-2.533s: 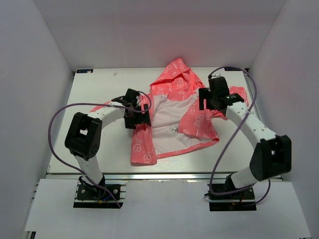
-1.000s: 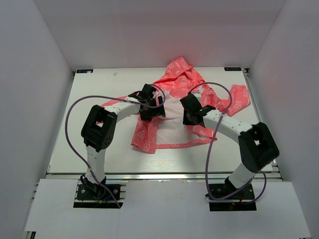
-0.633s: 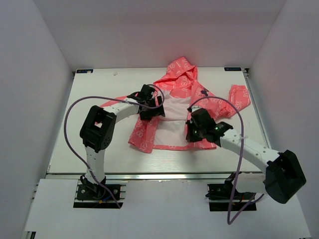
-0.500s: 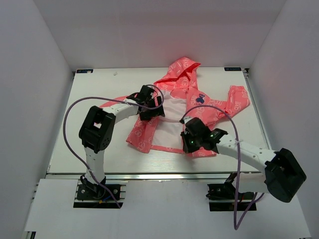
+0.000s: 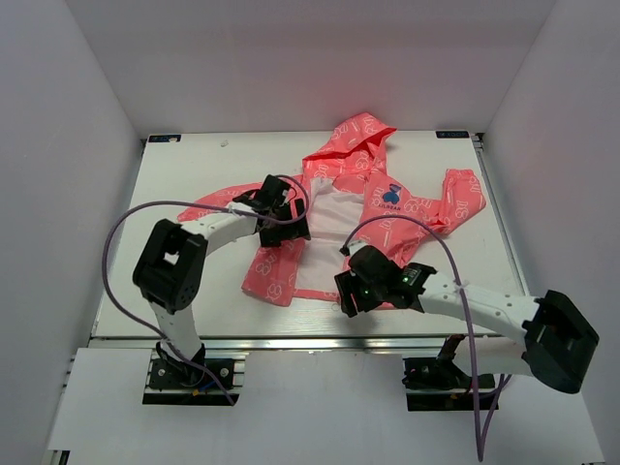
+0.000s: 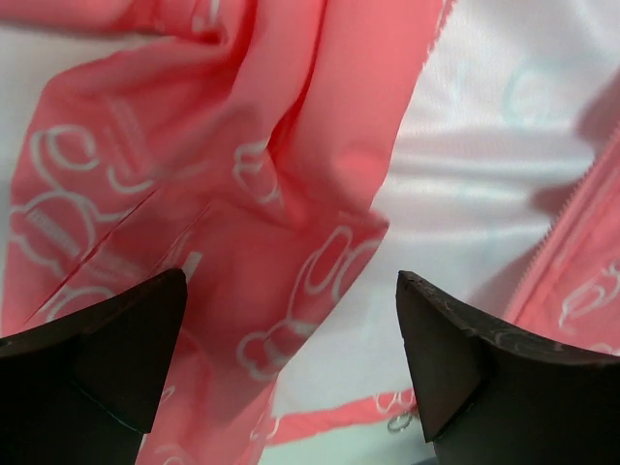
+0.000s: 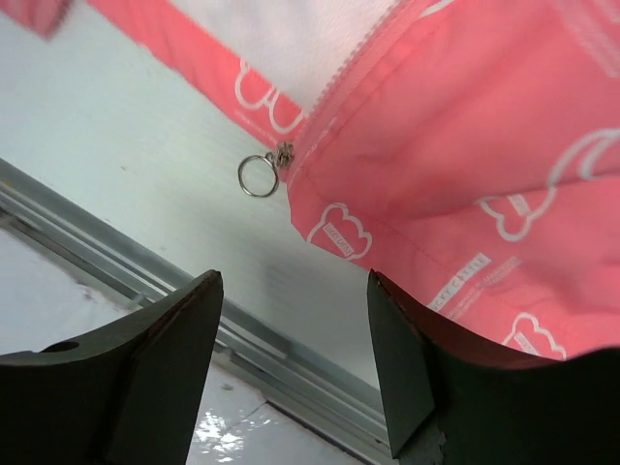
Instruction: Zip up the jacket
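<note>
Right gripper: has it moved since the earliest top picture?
Yes. The right gripper moved toward the near edge of the table and leftward, and is now at the bottom hem of the jacket.

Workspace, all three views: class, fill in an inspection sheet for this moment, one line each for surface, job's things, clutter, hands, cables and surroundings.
Surface: white table, bare around the garment.
Job's things: jacket lies flat, front open, white lining showing, hood towards the far wall. The zip is undone; its ring pull rests on the table at the bottom hem.
Clutter: nothing seen.
Hands: left hand open over the folded front panel, holding nothing. Right hand open, just short of the ring pull, holding nothing.
Cables: purple cables loop loosely from both arms; the right one arcs over the jacket.
Surroundings: plain white walls on three sides.
</note>
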You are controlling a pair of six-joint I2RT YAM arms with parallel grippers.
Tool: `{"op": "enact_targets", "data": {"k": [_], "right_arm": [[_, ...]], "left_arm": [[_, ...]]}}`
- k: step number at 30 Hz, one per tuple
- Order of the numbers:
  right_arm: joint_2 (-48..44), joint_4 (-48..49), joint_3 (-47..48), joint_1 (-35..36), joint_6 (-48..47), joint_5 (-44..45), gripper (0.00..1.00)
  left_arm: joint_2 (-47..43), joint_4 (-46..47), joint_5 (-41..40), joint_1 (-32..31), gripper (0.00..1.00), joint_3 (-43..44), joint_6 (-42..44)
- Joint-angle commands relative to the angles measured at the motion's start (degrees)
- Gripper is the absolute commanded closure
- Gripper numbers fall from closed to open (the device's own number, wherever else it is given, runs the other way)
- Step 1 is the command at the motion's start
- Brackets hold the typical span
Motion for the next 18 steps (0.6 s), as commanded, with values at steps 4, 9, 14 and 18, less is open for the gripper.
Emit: {"op": "enact_targets", "data": {"k": [4, 9, 14, 18], "right_arm": [[-2.81, -4.49, 3.75, 1.09, 14.8, 8.36, 0.33], [1.58, -2.58, 5.42, 2.67, 19.41, 13.57, 0.35], [7.46, -1.61, 7.62, 2.85, 21.69, 16.65, 0.42], [10.73, -0.64, 8.33, 2.85, 23.1, 17.71, 0.49]], "left_arm": [[-12.1, -2.78, -2.53, -0.15, 0.02, -4.77, -0.34], [-16.94, -5.06, -4.03, -0.23, 0.02, -7.94, -1.92], [-21.15, -6.65, -5.35, -0.23, 0.02, -12.67, -3.06], [-22.83, -6.99, -5.7, -0.23, 0.02, -15.15, -3.32]]}}
